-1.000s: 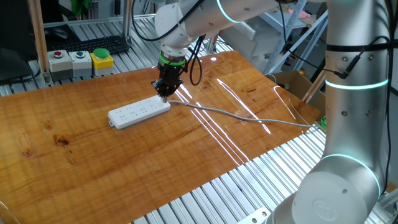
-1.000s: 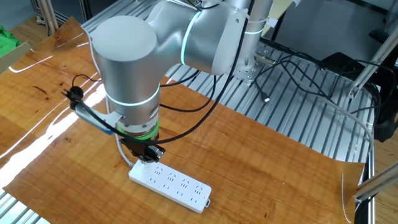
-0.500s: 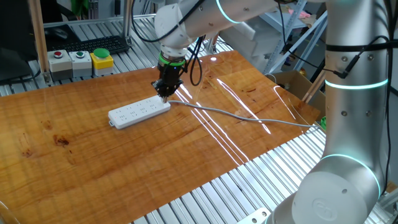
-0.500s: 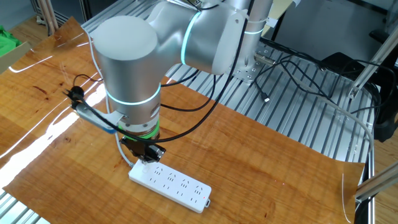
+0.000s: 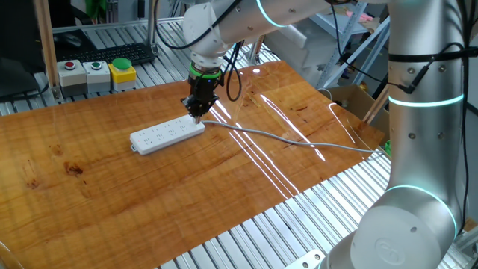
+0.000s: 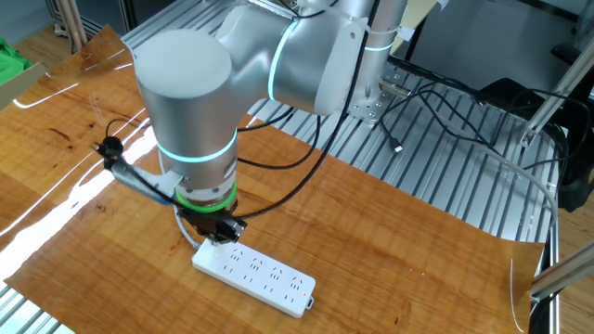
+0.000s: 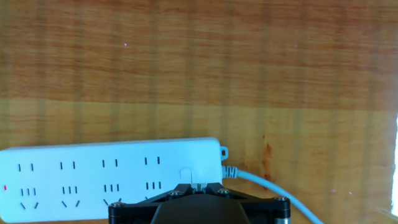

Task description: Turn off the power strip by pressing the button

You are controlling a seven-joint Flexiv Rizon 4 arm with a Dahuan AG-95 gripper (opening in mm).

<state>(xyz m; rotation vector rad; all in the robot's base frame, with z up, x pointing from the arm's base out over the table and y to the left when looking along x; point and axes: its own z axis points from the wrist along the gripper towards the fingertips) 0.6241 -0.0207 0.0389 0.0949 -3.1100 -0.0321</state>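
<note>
Reading the hand view from left to right, the power strip [image 7: 112,177] lies flat on the wooden table [image 7: 199,68], its long body running from the left edge toward the middle, with rows of outlet holes along it. Next comes the button [image 7: 186,177], a small pale square set in the strip near the cord end, just beyond the black block of my end effector [image 7: 198,185]. Rightmost, the grey cord [image 7: 267,186] leaves the strip's end and curves off toward the lower right.

I judge the strip to be light, hard plastic with a smooth underside, so it could slide or pivot on the glossy table if I push sideways. There is nothing to grasp here; the place to act is the button's top, pressed straight down so the table takes the load. The cord looks stiff enough to resist a little but not to anchor the strip.

My end effector is closed. Whether the tip touches the button is unclear. A tiny red mark at the strip's far left end may be an indicator, but it is too small to be sure.
</note>
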